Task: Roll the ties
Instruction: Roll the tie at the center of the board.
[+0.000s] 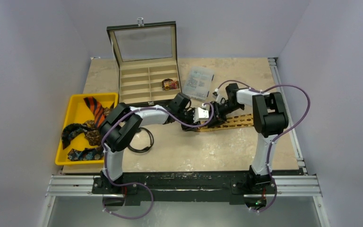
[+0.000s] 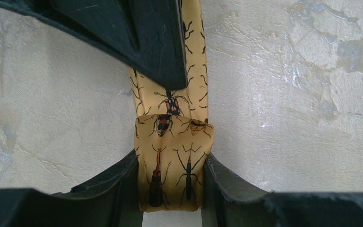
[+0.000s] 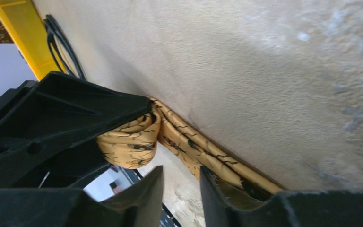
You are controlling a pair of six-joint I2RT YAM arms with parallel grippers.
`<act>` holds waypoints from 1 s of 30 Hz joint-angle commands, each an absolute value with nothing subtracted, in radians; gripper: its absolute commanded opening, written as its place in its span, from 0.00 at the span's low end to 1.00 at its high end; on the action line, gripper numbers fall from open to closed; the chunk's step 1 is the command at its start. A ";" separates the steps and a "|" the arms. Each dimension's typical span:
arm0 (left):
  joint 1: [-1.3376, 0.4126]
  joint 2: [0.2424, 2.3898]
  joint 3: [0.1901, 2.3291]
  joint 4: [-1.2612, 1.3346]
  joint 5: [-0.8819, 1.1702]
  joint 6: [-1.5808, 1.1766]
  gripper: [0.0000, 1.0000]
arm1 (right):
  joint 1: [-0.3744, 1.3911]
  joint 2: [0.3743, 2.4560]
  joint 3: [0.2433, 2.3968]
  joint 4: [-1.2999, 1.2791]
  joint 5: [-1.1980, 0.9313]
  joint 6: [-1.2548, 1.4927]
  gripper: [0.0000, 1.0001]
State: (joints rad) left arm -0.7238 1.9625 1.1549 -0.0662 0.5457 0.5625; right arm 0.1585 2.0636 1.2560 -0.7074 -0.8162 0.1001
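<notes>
One tan-gold tie (image 1: 231,122), printed with dark insects, lies flat on the table (image 1: 208,151). Its free length runs away from the left gripper (image 2: 170,163), toward and past the right gripper (image 3: 180,178).

Handling, by judgement: the fabric looks light and limp with a smooth, probably slippery face. It will not keep a shape unaided, and a loose turn is likely to spring open or skew. The best hold appears to be across the width of the roll, at its two side edges, so that the layers stay stacked.

Roll (image 3: 130,142): the tie's end, turned over on itself, sits between the left gripper's fingers. These stand partly closed and touch its two edges, so this gripper has hold of it.

Strip: it leaves the roll ahead of the left gripper and passes just beside one finger of the right gripper.

Right gripper: the jaws stand a narrow way apart, with bare table showing in the gap and nothing held. In the left wrist view a dark finger, apparently this gripper's, overlaps the strip just ahead of the roll. Whether it presses on the strip cannot be told.
</notes>
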 commanded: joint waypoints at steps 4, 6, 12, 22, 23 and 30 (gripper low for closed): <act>-0.744 2.044 1.168 -0.351 0.379 0.577 0.04 | 0.143 1.879 1.170 -0.528 -0.796 0.043 0.49; -0.751 2.049 1.175 -0.353 0.371 0.571 0.04 | 0.144 1.851 1.143 -0.503 -0.846 0.077 0.49; -0.767 2.067 1.190 -0.367 0.361 0.562 0.04 | 0.204 1.879 1.120 -0.409 -0.924 0.198 0.47; -0.774 2.080 1.196 -0.365 0.354 0.551 0.04 | 0.251 1.935 1.113 -0.319 -0.928 0.272 0.47; -0.775 2.081 1.198 -0.366 0.354 0.551 0.05 | 0.253 1.940 1.114 -0.325 -0.922 0.265 0.46; -0.775 2.088 1.199 -0.364 0.357 0.546 0.05 | 0.253 2.008 1.141 -0.422 -0.891 0.175 0.43</act>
